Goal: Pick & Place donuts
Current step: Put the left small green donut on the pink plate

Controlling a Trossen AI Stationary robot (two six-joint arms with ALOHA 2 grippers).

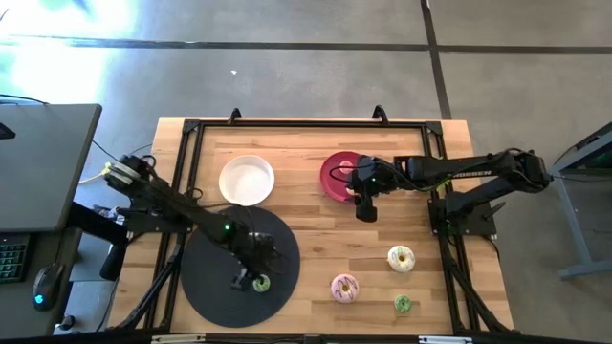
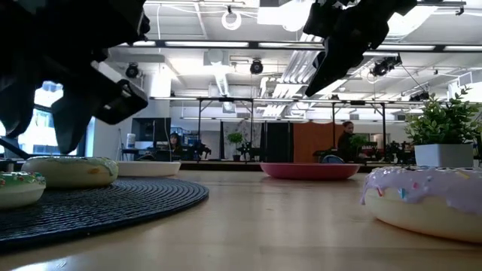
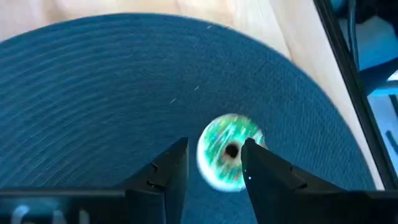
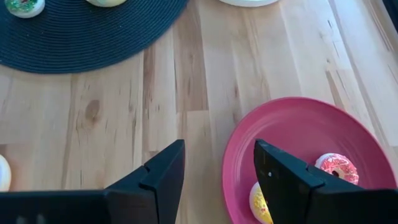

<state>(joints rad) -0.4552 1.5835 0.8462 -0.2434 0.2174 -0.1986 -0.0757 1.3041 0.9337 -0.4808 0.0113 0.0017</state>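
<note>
Green donut (image 3: 229,150) on black mat (image 3: 93,93), blurred between left gripper (image 3: 214,163) fingers, apart; high view half-hides it. Right gripper (image 4: 217,165) fingers apart over red plate (image 4: 292,124).

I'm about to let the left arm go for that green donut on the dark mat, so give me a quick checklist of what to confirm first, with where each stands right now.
1. Left gripper open: ok, its fingers stand apart.
2. Green donut lined up with it: ok, it shows in the gap between the fingers in the left wrist view.
3. Donut free of the fingers: cannot tell, it is blurred there.
4. Donut lying flat on the dark mat: ok.
5. Right gripper clear of the left arm: ok, it is open beside the red plate, across the table.
</note>
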